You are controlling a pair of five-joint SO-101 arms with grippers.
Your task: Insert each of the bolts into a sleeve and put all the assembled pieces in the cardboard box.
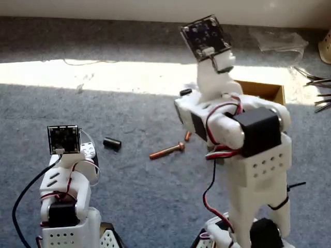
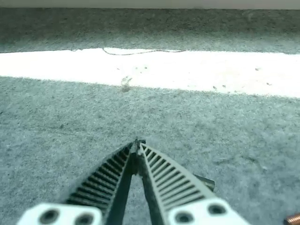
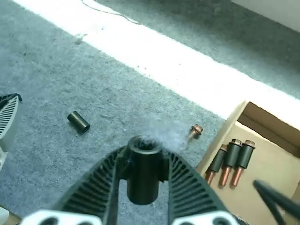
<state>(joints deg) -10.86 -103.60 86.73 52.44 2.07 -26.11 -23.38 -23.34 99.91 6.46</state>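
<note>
- The right end effector [image 3: 144,153] is clamped across a black sleeve [image 3: 142,180], whose open bore is left uncovered.
- The sleeve looks rigid, light and smooth. A mid-body grip suits it, though it could slip or twist.
- The left end effector [image 2: 137,146] is pinched together on nothing, low over the grey surface [image 1: 129,196].
- A copper bolt [image 1: 167,151] lies flat there. It is probably stiff and apt to roll, so it is best taken by the shank near the head.
- A second sleeve [image 1: 111,143] lies nearby.
- The cardboard box [image 3: 269,164] holds three assembled pieces [image 3: 232,159].

Sleeve [image 1: 111,143] lies left of bolt [image 1: 167,151], 3 assembled pieces [image 3: 230,159] in cardboard box [image 3: 274,161].
</note>
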